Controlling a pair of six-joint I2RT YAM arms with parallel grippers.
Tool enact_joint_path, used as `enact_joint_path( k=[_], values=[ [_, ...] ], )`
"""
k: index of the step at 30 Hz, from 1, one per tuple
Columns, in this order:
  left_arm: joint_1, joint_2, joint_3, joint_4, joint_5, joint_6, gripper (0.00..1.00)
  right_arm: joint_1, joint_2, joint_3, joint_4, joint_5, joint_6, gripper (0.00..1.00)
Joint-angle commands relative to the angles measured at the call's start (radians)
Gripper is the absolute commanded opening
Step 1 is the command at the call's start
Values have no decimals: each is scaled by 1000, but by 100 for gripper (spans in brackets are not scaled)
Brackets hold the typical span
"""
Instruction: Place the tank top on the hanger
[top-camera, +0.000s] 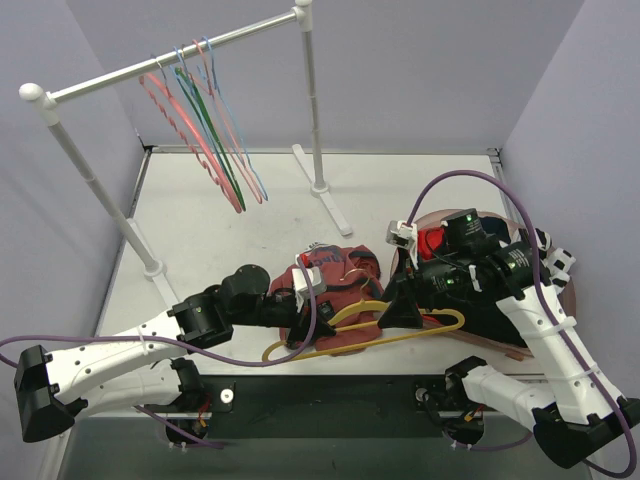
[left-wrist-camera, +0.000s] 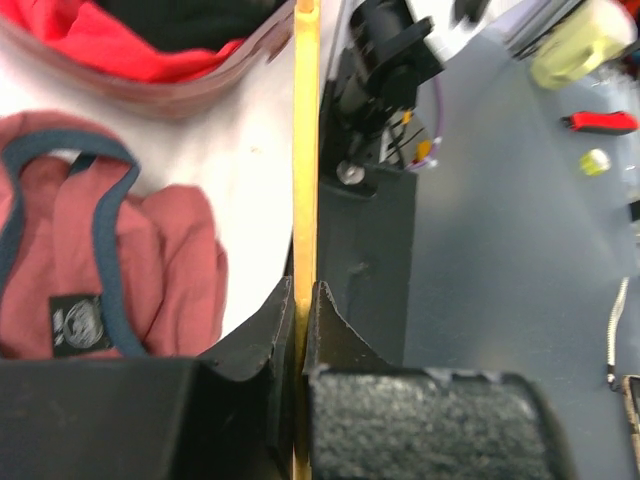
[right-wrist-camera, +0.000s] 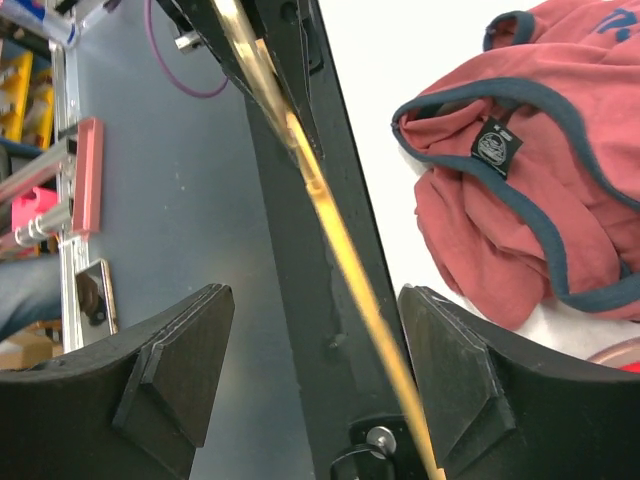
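The left gripper (left-wrist-camera: 303, 300) is clamped on the hanger (left-wrist-camera: 305, 150); the right gripper (right-wrist-camera: 315, 380) stands apart, the hanger's bar running through its gap. The tank top (right-wrist-camera: 500, 220) lies crumpled at its two o'clock (dark neck trim showing), so it seems best to pinch that neck edge and draw it over the hanger's free end.
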Motion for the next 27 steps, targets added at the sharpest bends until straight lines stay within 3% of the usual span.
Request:
enact_joint_path(
  k=[1, 3, 5, 6, 7, 11, 12, 13, 17, 19, 24, 27],
  values=[
    [-5, -29, -10, 230, 77, -63, 0, 53, 27, -3, -14, -4, -46, 68],
    [-5, -21, -19, 259, 83, -77, 0, 78, 38, 0, -16, -13, -50, 66],
    [-2, -9, -16, 276, 73, -77, 0, 90, 59, 18, -20, -27, -50, 50],
    [-2, -4, -14, 278, 66, -76, 0, 99, 65, 26, -28, -39, -53, 36],
    [-2, 0, -11, 275, 59, -74, 0, 103, 74, 35, -33, -39, -56, 0],
    [22, -10, -17, 241, -45, -96, 0, 100, 70, 88, -79, -9, -111, 0],
    [47, -20, -32, 214, -67, -106, 12, 93, 64, 93, -92, 7, -121, 0],
    [59, -44, -42, 198, -111, -126, 47, 63, 47, 95, -91, 49, -121, 0],
    [173, -147, -154, 106, -162, -287, 76, -35, -17, 69, -48, 128, -54, 0],
    [234, -210, -226, 62, -164, -338, 78, -90, -59, 50, -30, 151, -29, 0],
    [249, -268, -272, -136, -265, -441, 78, -176, -125, 12, -22, 182, 6, 0],
    [248, -197, -220, -285, -429, -499, 76, -207, -152, -28, -5, 174, 39, 0]
  ],
)
